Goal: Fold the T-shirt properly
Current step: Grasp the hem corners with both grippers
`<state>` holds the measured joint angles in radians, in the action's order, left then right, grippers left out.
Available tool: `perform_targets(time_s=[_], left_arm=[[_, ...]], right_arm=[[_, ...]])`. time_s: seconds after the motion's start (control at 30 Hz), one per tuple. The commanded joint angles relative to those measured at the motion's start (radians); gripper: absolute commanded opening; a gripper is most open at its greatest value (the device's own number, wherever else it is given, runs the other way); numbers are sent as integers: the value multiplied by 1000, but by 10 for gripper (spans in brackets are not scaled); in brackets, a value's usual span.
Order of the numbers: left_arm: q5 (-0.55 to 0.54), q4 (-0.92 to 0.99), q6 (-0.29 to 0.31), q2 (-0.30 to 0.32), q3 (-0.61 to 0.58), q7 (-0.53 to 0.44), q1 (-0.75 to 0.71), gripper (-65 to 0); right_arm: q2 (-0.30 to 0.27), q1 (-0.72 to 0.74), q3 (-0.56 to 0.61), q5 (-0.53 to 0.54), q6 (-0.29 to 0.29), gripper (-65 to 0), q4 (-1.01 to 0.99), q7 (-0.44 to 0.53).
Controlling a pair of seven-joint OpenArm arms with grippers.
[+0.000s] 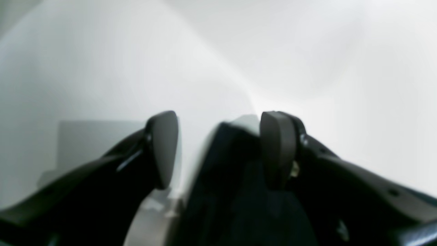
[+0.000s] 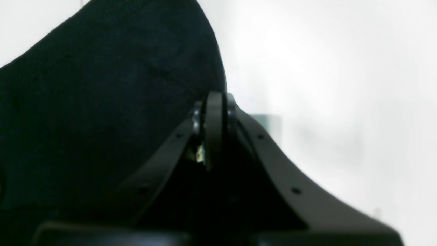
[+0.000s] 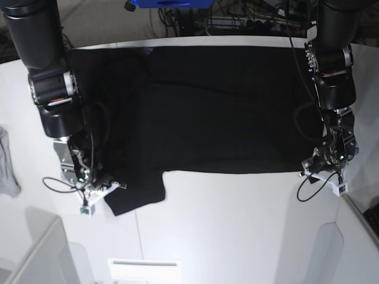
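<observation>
The black T-shirt [image 3: 219,106] lies spread across the white table [image 3: 237,236], plain side up, with one sleeve [image 3: 136,189] reaching toward the front left. My right gripper [image 3: 99,188] sits at that sleeve's outer edge. In the right wrist view its fingertips [image 2: 215,95] are pressed together on the edge of the black cloth [image 2: 102,102], which rises to their left. My left gripper [image 3: 323,167] is at the shirt's front right corner. In the left wrist view its jaws [image 1: 218,119] stand apart, and the cloth corner [image 1: 232,164] rests between them against the right finger [image 1: 278,147].
A small grey cloth [image 3: 7,171] lies at the table's left edge. Cables [image 3: 249,23] and a blue object [image 3: 172,3] sit behind the table's far edge. A pale panel [image 3: 142,263] lies at the front edge.
</observation>
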<state>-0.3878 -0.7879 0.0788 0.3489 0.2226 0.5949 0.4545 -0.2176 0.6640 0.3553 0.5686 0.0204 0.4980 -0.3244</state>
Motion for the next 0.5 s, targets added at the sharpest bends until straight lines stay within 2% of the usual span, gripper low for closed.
perform_targets(time_s=[0.0, 0.23, 0.3, 0.43, 0.47], left_arm=[[-3, -9, 3, 8, 1, 20, 11, -283], [-3, -9, 3, -15, -1, 20, -1, -303], [-3, -12, 3, -15, -1, 20, -15, -378], [-3, -11, 3, -18, -1, 20, -23, -647], [-3, -11, 3, -20, -1, 20, -23, -650]], right_arm=[[-9, 20, -2, 1, -3, -650, 9, -18], [-9, 18, -3, 1, -3, -650, 9, -17], [-9, 18, -3, 1, -3, -650, 9, -17], [-9, 18, -3, 4, -3, -650, 11, -14], [-9, 18, -3, 4, -3, -650, 11, -2]])
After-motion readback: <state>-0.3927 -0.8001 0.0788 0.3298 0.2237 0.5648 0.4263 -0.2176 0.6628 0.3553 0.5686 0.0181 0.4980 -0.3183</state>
